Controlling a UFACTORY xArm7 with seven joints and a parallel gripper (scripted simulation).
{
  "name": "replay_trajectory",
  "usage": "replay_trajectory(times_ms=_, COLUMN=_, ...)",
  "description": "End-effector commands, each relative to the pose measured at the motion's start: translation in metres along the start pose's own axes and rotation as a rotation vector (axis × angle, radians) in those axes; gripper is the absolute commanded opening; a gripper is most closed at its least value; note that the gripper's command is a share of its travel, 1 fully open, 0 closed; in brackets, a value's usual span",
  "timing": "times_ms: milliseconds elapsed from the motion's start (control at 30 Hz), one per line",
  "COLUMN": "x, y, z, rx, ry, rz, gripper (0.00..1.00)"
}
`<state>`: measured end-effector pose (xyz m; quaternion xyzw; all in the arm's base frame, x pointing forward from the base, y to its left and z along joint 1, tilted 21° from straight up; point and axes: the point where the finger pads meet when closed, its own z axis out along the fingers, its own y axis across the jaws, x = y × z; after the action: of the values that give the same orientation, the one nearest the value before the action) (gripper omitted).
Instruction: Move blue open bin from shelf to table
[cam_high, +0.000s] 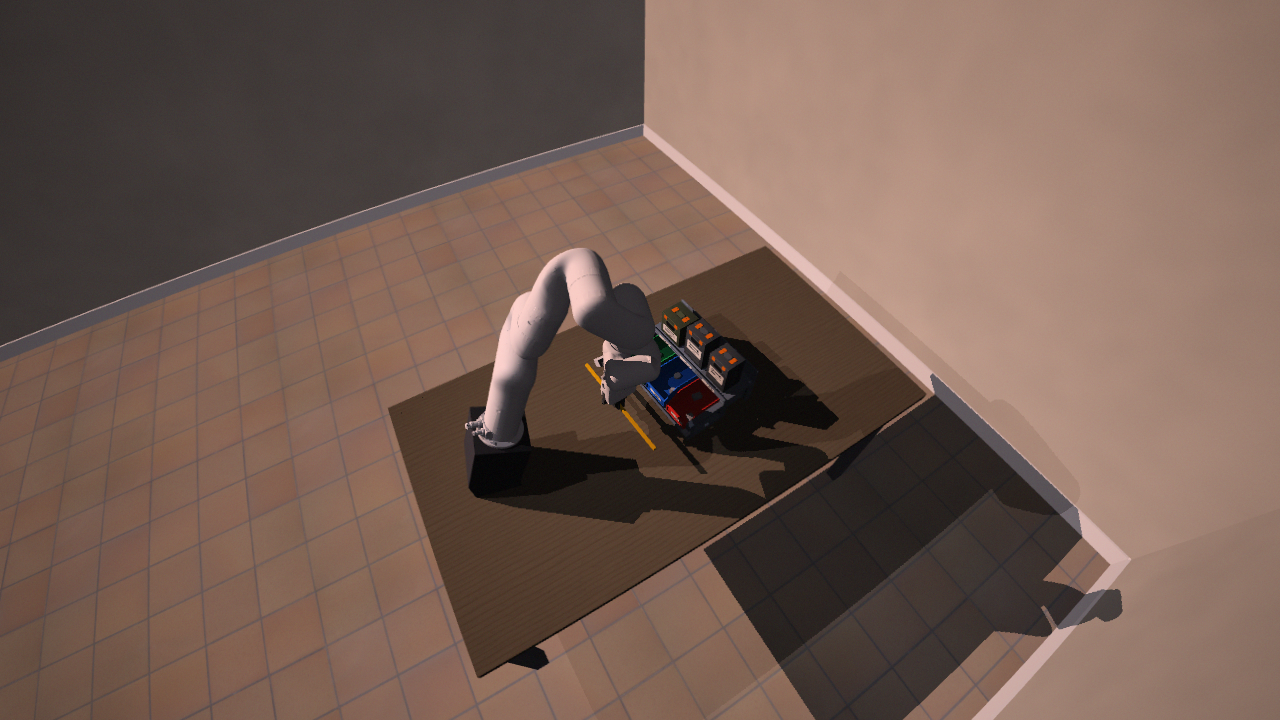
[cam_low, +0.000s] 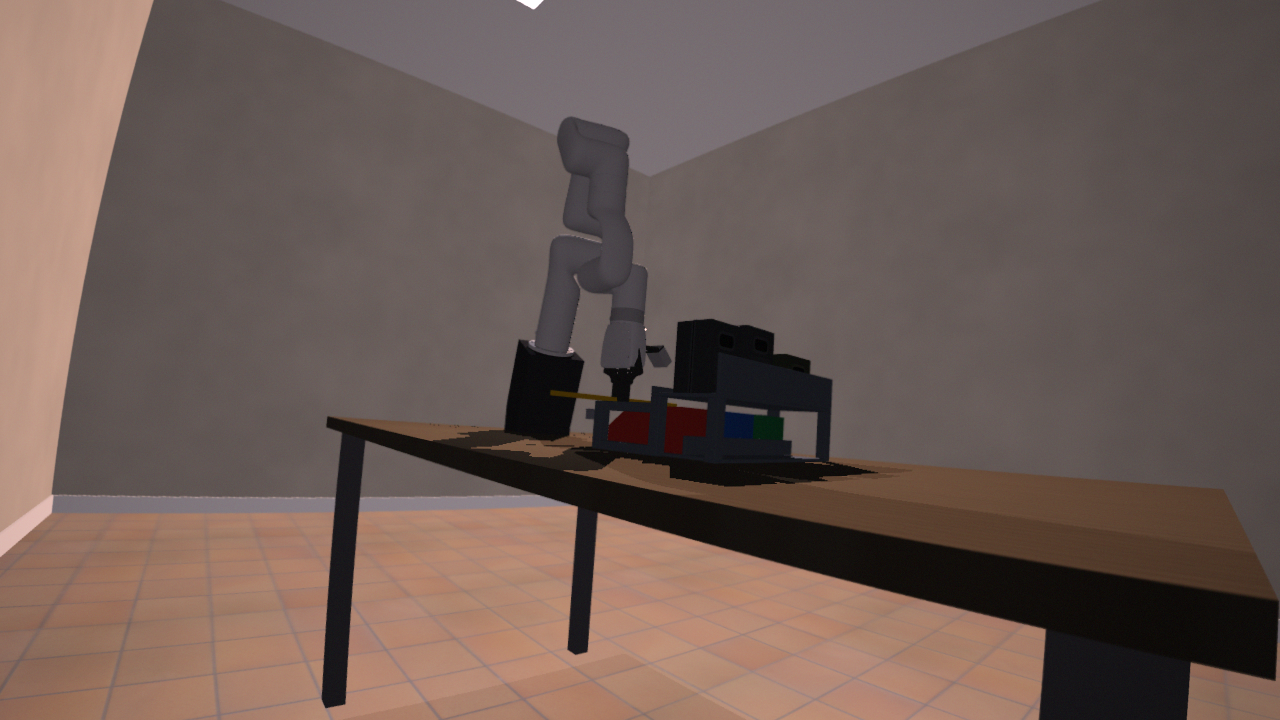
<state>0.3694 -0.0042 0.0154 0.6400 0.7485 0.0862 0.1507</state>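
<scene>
1 arm (cam_high: 528, 340), fingers (cam_high: 615, 400) pinching 1 yellow bar (cam_high: 637, 428), 3 coloured bins, 3 dark bins

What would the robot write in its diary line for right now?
arm: reaching down before shelf | jaws: gripper shut on yellow bar, held off shelf front | blue bin: on shelf between green and red | table: bin not there yet
</scene>
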Motion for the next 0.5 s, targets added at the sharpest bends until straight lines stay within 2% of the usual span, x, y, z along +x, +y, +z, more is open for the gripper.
replay_trajectory(times_ms=0, x=0.000, y=-0.031, z=0.001, rx=-0.020, ry=-0.004, rz=0.001, gripper=0.00)
replay_trajectory(times_ms=400, x=0.000, y=-0.031, z=0.001, rx=-0.020, ry=-0.004, rz=0.001, gripper=0.00)
replay_trajectory(times_ms=467, x=0.000, y=-0.052, z=0.001, rx=-0.005, ry=-0.005, rz=0.000, gripper=0.00)
